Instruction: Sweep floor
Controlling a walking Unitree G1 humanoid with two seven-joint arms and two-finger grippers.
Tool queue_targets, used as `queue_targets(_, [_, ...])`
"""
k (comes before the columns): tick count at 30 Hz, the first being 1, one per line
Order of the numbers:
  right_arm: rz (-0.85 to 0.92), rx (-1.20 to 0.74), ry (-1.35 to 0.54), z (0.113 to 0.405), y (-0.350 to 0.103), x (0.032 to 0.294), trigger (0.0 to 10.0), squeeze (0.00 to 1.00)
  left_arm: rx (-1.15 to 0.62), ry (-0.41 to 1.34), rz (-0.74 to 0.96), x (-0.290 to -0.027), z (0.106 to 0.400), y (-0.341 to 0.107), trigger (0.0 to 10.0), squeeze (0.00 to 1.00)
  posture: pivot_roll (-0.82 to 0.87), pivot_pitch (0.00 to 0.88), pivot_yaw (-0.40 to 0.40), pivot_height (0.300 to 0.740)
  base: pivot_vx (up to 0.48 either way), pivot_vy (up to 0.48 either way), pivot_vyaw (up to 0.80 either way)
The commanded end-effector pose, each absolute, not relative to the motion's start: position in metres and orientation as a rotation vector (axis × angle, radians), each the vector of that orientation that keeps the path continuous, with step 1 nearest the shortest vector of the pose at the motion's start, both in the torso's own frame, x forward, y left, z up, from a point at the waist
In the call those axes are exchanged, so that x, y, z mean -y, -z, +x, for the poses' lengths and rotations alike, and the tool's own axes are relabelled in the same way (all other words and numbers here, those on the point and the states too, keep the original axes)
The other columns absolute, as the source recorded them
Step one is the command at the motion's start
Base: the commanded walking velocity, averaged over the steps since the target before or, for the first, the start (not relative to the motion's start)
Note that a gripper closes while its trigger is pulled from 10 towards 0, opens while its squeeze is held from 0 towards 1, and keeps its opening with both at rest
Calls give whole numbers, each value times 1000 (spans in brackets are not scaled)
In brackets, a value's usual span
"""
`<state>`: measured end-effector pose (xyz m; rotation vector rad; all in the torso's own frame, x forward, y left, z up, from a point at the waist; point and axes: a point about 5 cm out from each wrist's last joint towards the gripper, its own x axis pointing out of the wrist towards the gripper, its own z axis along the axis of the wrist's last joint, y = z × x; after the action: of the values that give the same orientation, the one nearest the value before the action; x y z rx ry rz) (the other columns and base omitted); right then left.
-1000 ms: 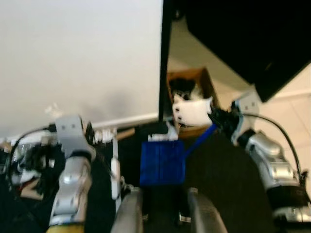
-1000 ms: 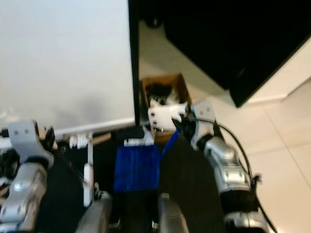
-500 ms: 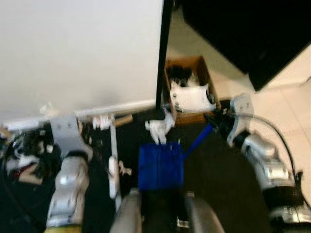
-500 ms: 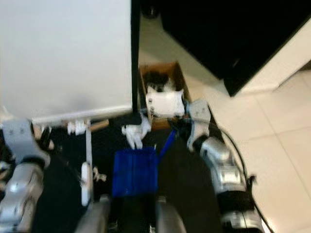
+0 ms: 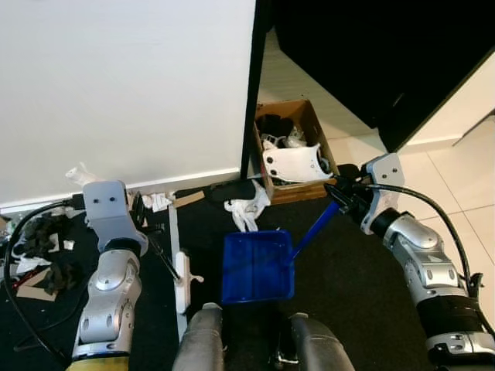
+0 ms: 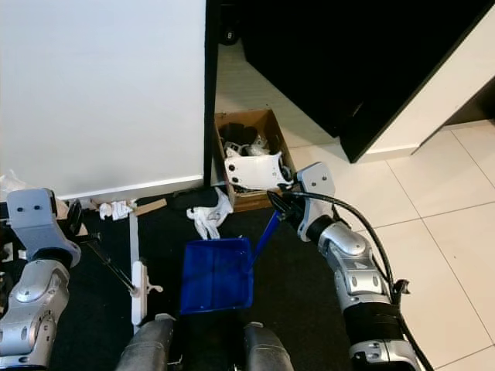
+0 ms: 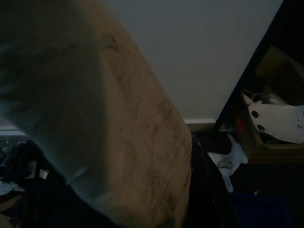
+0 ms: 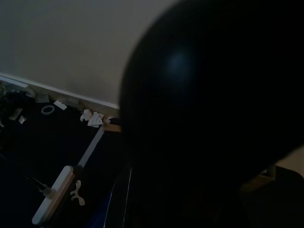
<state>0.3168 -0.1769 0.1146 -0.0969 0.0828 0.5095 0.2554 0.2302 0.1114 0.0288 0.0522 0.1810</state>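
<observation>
Left claw [image 5: 151,229] was where I started: it sat low on my left, just off the white wall, closed on the thin black handle [image 6: 108,261] of the white broom head [image 6: 138,287]. That broom head lay flat on the dark floor mat [image 5: 348,286], with a long white strip [image 5: 175,232] running back from it toward the skirting. Further left, a heap of dark scraps and torn paper [image 5: 39,247] lay against the wall, and a small white crumpled bit [image 5: 158,202] sat by the skirting.

Toward the middle, I had the blue rectangular plastic dustpan [image 5: 257,267] resting flat on the mat, right in front of the robot's legs. A crumpled white cloth or paper wad [image 5: 246,210] lay on the mat just beyond the pan's far edge, apart from it.

Behind that stood an open brown cardboard box [image 5: 305,116] beside the black door edge, holding dark items, with a white moulded plastic piece [image 5: 294,165] leaning across its near end.

On my right, the right claw [image 5: 340,197] gripped the top of the dustpan's blue handle [image 5: 312,224], which slanted up from the pan. Pale floor tiles [image 6: 433,239] lay beyond the mat.
</observation>
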Motion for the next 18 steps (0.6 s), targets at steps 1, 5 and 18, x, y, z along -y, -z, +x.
queue_targets(1, [-90, -70, -495, 316, -116, 181, 10000, 0, -74, -188, 32, -230, 253, -107, 10000, 0, 46, 195, -38, 740, 0, 0, 0])
queue_targets(5, [-92, -69, -496, 316, -116, 181, 10000, 0, -76, -191, 34, -231, 253, -106, 10000, 0, 46, 197, -35, 740, 0, 0, 0])
queue_targets(18, [-90, -64, -502, 316, -115, 177, 10000, 0, -84, -196, 47, -232, 256, -105, 10000, 0, 43, 203, -31, 740, 0, 0, 0])
